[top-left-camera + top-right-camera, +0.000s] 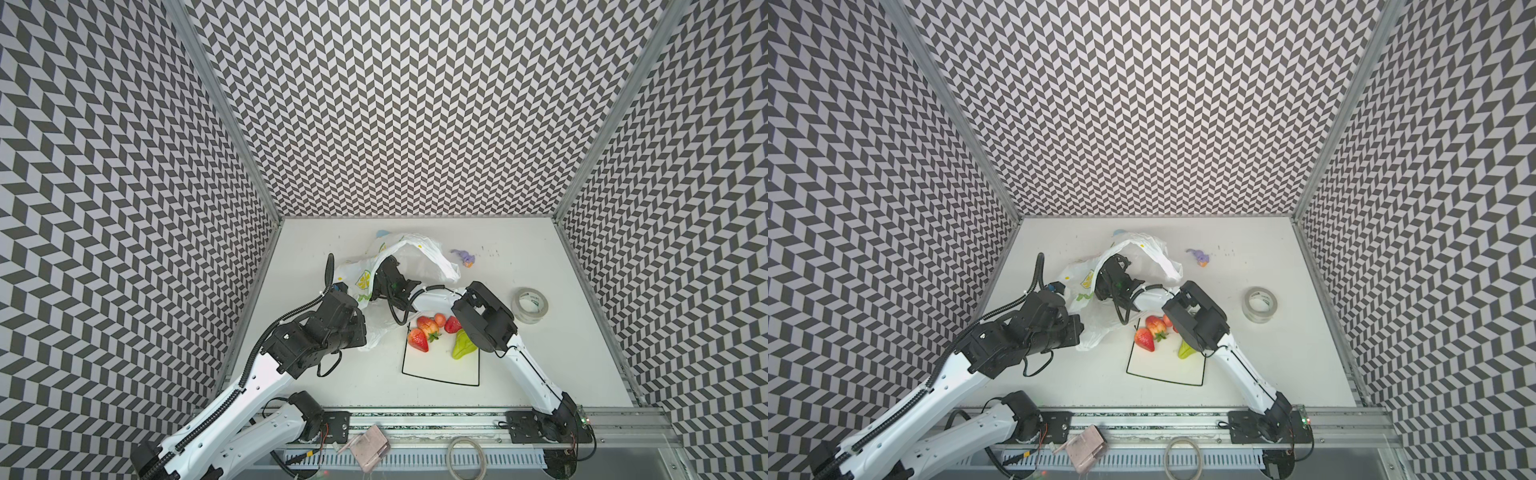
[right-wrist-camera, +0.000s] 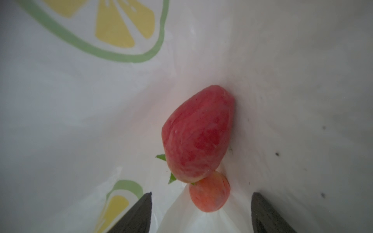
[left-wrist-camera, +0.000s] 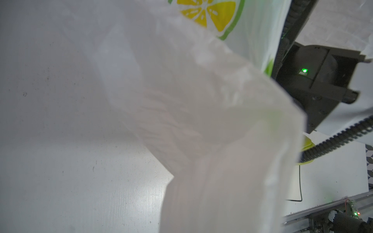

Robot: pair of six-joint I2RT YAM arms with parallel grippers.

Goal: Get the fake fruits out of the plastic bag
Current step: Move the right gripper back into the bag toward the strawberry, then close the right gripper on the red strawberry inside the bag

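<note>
Top views, near edge: a bare strip of counter (image 1: 374, 395) lies between the front rail and the plate (image 1: 440, 368).
Plate edges: the black rim is free on the near and left sides; the far right corner is hidden under the right arm.
On the plate: three strawberries (image 1: 418, 340), a small round fruit (image 1: 440, 319) and a pear-like fruit (image 1: 464, 345) sit in the far half; the near half is bare.
Left arm: the left pincer (image 1: 362, 328) is closed on a fold of the plastic bag (image 1: 419, 253), just left of the plate; its fingers are covered.
Right arm: the right pincer (image 2: 201, 211) reaches into the bag's mouth, with the jaws apart and nothing held.
Right wrist view: inside the bag a fourth strawberry (image 2: 198, 135) touches a small orange-red fruit (image 2: 210, 193), which lies between the fingertips (image 2: 145, 211) and touches neither.
Right side: a tape roll (image 1: 532, 305) stands alone with open counter around it.
Far: a purple figure (image 1: 464, 257) is just right of the bag; a light blue egg (image 1: 384, 235) shows at the bag's far edge.
</note>
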